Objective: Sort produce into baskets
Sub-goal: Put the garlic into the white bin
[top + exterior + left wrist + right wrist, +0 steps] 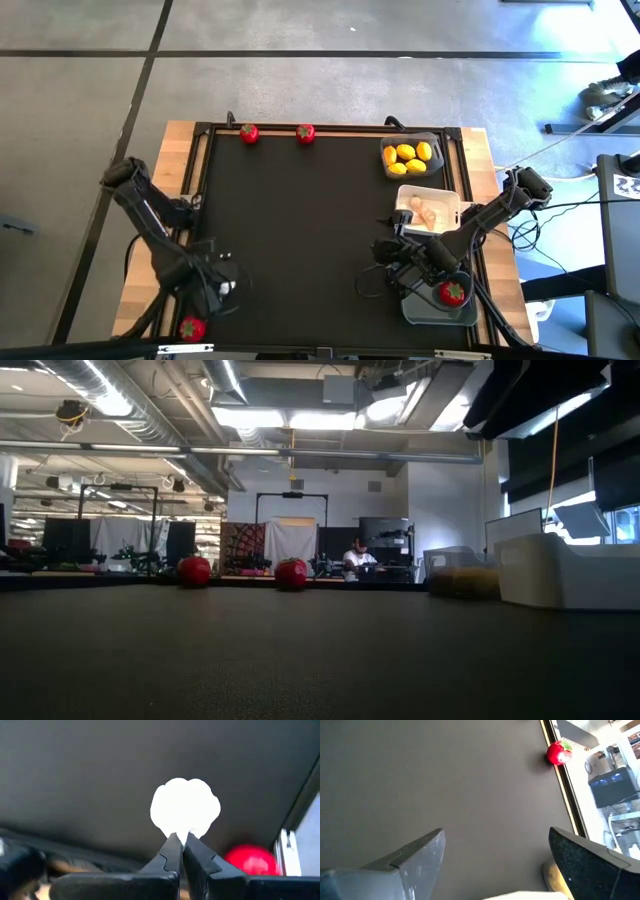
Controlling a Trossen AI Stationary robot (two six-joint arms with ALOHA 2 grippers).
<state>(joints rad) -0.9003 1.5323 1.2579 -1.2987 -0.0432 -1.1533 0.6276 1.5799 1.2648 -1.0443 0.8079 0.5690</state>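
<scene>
My left gripper (222, 286) hangs over the mat's near left part, pointing down, shut on a white garlic bulb (185, 811). A red fruit (192, 327) lies by the near edge close to it, and shows in the left wrist view too (250, 860). Two more red fruits (249, 132) (305, 132) lie at the far edge. The dark grey basket (436, 140) holds lemons (411, 156). The white basket (452, 198) holds pale bulbs. The blue-grey basket (425, 315) holds a red fruit (452, 292). My right gripper (492, 865) stands open over bare mat, left of the baskets. My left gripper pinches the garlic bulb by the edge nearest the fingers (181, 836), only at the fingertips (172, 845). The fingers come from above, pointing down. The bulb sticks out beyond the fingertips and seems to hang clear of the mat.
The black mat (300, 230) has a raised dark frame around it, on a wooden table (175, 150). The three baskets stand in a row along the right side. The mat's middle holds nothing. In the low view a person sits far back in the room (356, 558).
</scene>
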